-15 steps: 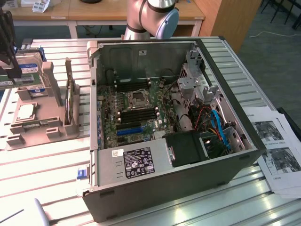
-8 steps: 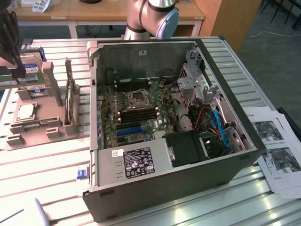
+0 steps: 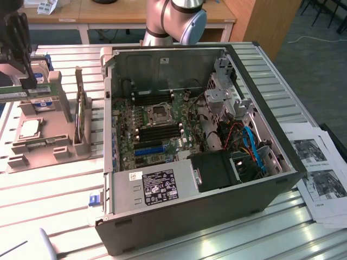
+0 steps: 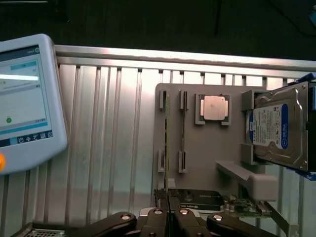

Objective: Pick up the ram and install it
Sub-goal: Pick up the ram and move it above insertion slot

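Observation:
One of two thin green ram sticks stands on edge in the slots of a grey holder [image 4: 197, 158]. One ram stick [image 4: 167, 133] lies in line with my fingertips; the other [image 4: 183, 128] stands beside it. In the exterior view the ram [image 3: 81, 111] is held level above the holder [image 3: 49, 146] at the left. My gripper [image 4: 168, 200] is shut with a ram stick between its fingers. It hangs high above the holder [image 3: 23, 76], clear of the other stick. The open computer case [image 3: 190, 135] shows the motherboard with its black memory slots [image 3: 160, 131].
On the holder also sit a silver processor [image 4: 213, 107] and a hard drive with a blue-white label [image 4: 276, 129]. A teach pendant with a lit screen [image 4: 24, 98] lies on the ribbed metal table. Printed sheets [image 3: 320, 173] lie at the exterior view's right of the case.

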### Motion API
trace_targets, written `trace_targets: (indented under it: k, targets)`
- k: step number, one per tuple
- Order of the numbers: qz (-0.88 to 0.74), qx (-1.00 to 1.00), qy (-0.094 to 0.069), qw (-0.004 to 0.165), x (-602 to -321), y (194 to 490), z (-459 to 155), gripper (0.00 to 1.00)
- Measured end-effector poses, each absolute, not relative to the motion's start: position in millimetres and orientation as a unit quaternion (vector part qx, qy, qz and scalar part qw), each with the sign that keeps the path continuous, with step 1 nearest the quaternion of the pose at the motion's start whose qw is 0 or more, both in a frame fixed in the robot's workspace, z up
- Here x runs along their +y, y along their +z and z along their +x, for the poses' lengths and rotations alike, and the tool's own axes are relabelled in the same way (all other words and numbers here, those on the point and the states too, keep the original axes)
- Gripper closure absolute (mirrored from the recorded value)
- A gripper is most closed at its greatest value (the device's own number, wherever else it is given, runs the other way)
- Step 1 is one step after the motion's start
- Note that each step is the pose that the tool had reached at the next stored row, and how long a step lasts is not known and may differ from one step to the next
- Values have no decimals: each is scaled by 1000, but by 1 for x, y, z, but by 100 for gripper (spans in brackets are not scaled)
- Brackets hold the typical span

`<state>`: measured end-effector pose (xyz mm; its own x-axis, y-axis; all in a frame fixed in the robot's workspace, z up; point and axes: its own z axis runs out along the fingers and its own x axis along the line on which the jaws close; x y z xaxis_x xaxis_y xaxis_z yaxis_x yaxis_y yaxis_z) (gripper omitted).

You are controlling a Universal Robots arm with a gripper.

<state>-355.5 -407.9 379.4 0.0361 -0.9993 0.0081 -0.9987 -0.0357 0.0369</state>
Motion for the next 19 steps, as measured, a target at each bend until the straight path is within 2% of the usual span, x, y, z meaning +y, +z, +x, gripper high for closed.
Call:
trace_targets:
  k: [19]
  targets:
    - [719,-694,-15,21,-408,380,-322,89]
